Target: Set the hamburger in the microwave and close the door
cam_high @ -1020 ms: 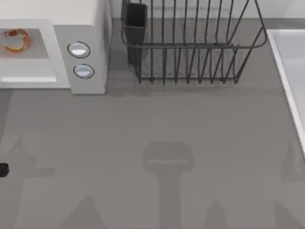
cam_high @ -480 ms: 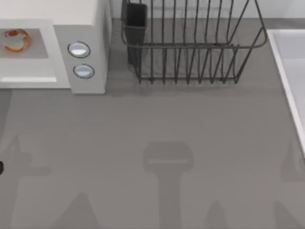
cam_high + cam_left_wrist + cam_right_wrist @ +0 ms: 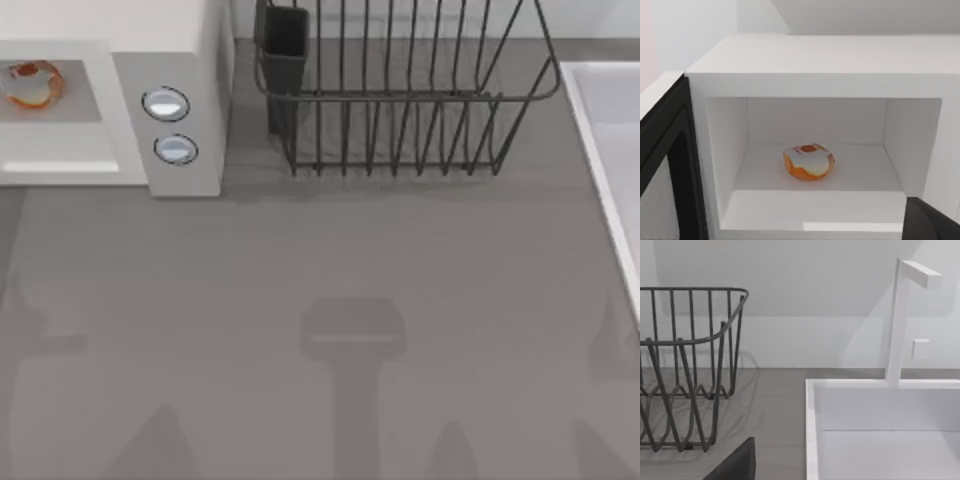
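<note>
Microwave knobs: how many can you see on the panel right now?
2. Both sit on the microwave side panel in the top view: one knob farther back, the other knob just in front of it, nearer the table's front edge.

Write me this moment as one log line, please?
hamburger: inside microwave cavity | door: open | step left: close door | wire rack: beside microwave

Top view: overhead, angled down on surface (image 3: 330,260). Left wrist: close, facing microwave (image 3: 815,65) cavity. Right wrist: low, facing wire rack (image 3: 685,365); both appear from above.
</note>
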Motion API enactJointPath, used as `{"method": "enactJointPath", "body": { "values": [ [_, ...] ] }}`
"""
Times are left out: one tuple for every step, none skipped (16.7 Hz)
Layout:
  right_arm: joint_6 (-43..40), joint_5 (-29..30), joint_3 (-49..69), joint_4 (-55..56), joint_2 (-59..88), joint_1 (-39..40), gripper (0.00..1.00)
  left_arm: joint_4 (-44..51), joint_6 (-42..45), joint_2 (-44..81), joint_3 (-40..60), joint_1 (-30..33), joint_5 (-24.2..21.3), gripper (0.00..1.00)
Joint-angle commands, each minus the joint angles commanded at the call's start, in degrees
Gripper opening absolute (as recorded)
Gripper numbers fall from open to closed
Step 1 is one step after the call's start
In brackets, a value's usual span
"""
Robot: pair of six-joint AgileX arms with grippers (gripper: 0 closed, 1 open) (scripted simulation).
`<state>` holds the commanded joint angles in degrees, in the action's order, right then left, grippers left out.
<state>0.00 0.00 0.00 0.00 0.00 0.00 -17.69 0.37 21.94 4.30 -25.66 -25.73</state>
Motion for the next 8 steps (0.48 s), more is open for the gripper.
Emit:
{"method": "enactJointPath", "body": {
  "values": [
    [0.0,0.0,0.0,0.0,0.0,0.0,1.0,-0.12,0.01,0.67,0.53,-1.11,-1.12,0.0],
    [0.0,0.0,0.0,0.0,0.0,0.0,1.0,-0.18,0.02,1.05,0.84,-1.75,-1.76,0.0],
    [0.0,0.0,0.0,0.0,0.0,0.0,1.0,-0.19,0.02,1.11,0.89,-1.85,-1.85,0.0],
    [0.0,0.0,0.0,0.0,0.0,0.0,1.0,-0.19,0.02,1.11,0.89,-1.85,-1.85,0.0],
    [0.0,0.0,0.0,0.0,0.0,0.0,1.0,-0.19,0.02,1.11,0.89,-1.85,-1.85,0.0],
    [0.0,0.0,0.0,0.0,0.0,0.0,1.0,-0.17,0.07,0.87,0.69,-1.66,-1.67,0.0],
    [0.0,0.0,0.0,0.0,0.0,0.0,1.0,-0.13,0.07,0.81,0.67,-1.47,-1.48,0.0],
    [0.0,0.0,0.0,0.0,0.0,0.0,1.0,0.01,0.06,0.57,0.58,-0.74,-0.74,0.0]
  ]
}}
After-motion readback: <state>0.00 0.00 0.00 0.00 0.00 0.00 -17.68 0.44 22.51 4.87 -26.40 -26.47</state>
